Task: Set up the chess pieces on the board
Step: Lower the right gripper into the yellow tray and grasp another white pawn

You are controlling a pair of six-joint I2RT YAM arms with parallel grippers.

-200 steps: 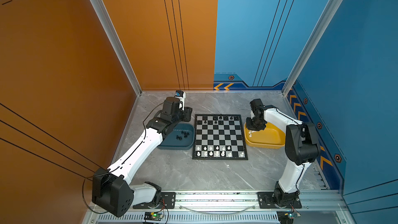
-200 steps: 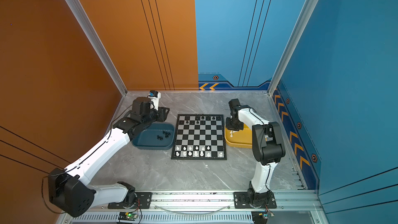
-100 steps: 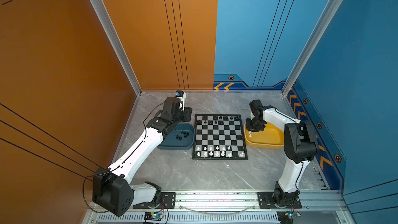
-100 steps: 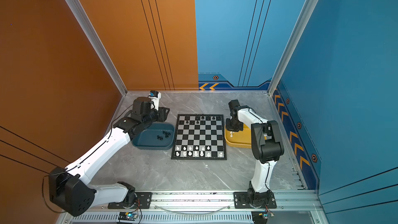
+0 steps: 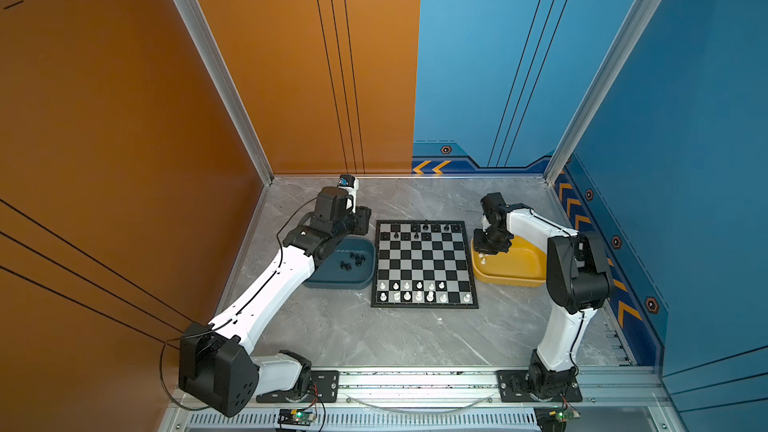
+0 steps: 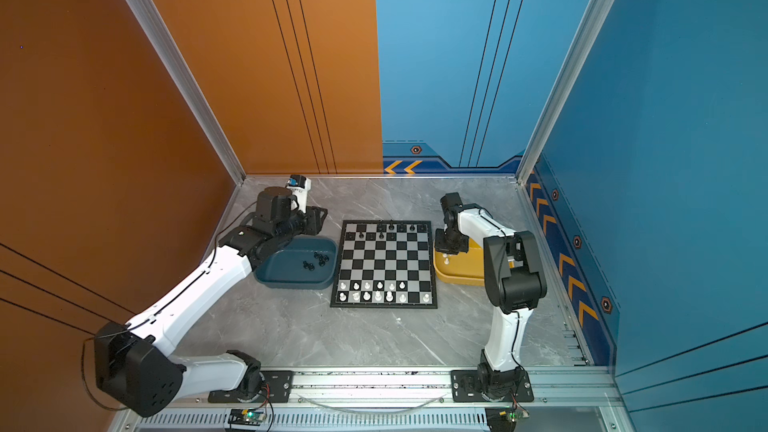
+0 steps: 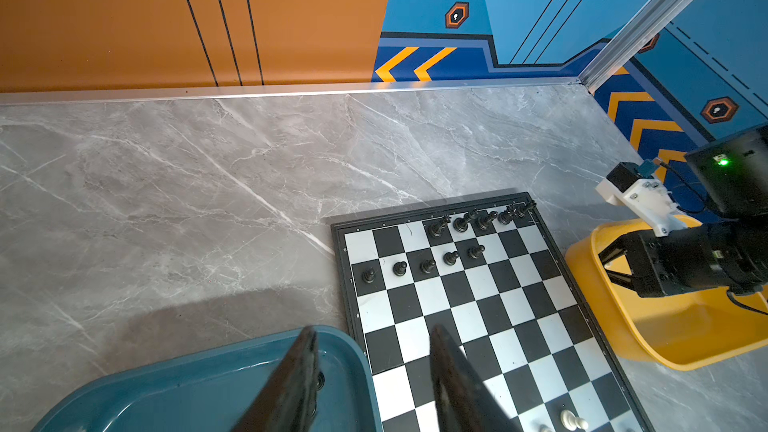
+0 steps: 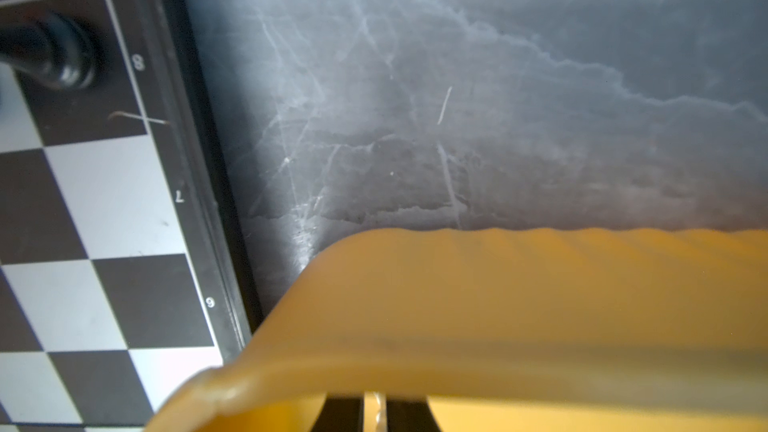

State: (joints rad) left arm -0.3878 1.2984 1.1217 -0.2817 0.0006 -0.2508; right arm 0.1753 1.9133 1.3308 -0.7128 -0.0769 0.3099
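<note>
Grey marble tabletop: right gripper pinches a white plastic chessman in a yellow tray; left gripper hangs half-open, empty, beside a teal tray.

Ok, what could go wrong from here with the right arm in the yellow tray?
The right gripper pinches a white piece low inside the yellow tray; it may slip or snag the wall on lifting. The standing white pieces on the board sit close together, so placing it could topple one.

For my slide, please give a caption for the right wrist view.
Right gripper closed on a white piece inside the yellow tray, beside the board.
</note>
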